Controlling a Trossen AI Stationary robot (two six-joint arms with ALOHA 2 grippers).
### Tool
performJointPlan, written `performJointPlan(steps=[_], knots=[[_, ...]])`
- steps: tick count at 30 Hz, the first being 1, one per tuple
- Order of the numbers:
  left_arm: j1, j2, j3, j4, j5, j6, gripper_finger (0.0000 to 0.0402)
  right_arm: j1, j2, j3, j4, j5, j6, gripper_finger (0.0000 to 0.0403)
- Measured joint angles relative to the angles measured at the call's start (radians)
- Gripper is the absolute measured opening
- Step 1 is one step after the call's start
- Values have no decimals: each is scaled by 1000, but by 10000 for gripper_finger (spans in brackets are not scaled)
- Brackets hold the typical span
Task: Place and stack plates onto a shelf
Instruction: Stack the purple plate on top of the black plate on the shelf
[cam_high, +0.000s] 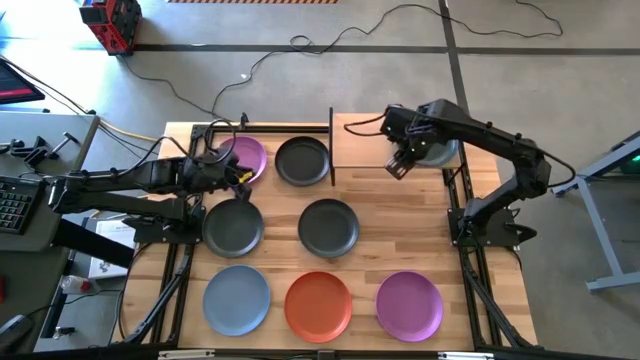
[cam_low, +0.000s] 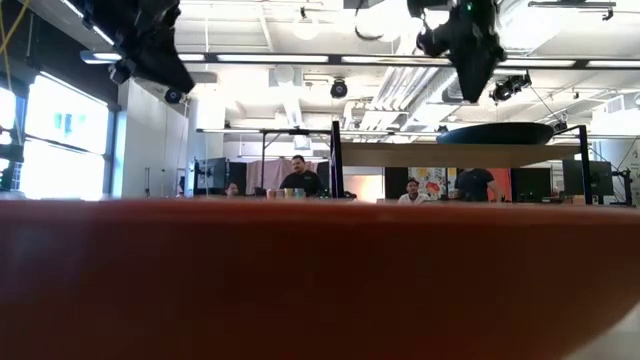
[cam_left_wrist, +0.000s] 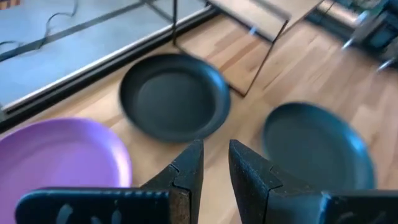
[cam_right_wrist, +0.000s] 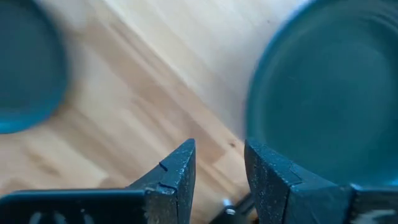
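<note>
Eight plates show in the high view. One dark plate (cam_high: 443, 152) lies on the light-wood shelf (cam_high: 362, 142), partly under the right arm. On the table lie a purple plate (cam_high: 244, 157), three dark plates (cam_high: 302, 161) (cam_high: 233, 228) (cam_high: 328, 227), a light blue plate (cam_high: 237, 300), an orange plate (cam_high: 318, 306) and a second purple plate (cam_high: 409, 305). My right gripper (cam_high: 398, 166) hovers open over the shelf's near edge, beside the dark plate (cam_right_wrist: 329, 93). My left gripper (cam_high: 241, 178), open by a narrow gap (cam_left_wrist: 215, 168), hangs above the table between the purple plate (cam_left_wrist: 59, 155) and two dark plates.
The shelf's black frame posts (cam_high: 331, 145) stand between the far dark plate and the board. In the low view the orange plate (cam_low: 320, 280) fills the foreground, and the shelf board (cam_low: 460, 155) carries the dark plate (cam_low: 495, 133). People sit in the room beyond. Bare wood lies at the table's right side (cam_high: 420, 225).
</note>
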Motion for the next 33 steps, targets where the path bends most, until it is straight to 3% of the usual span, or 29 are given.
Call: performJointPlan(steps=[7, 15, 23, 33], knots=[[90, 67, 0, -127, -5, -43, 65, 50, 0, 133, 36, -99, 45, 114], [244, 218, 0, -131, 129, -21, 65, 114, 0, 237, 80, -98, 70, 114], [345, 376, 0, -129, 194, 20, 65, 133, 0, 246, 88, -97, 79, 114], [381, 512, 0, -68, 227, 83, 65, 133, 0, 246, 88, -97, 94, 114]])
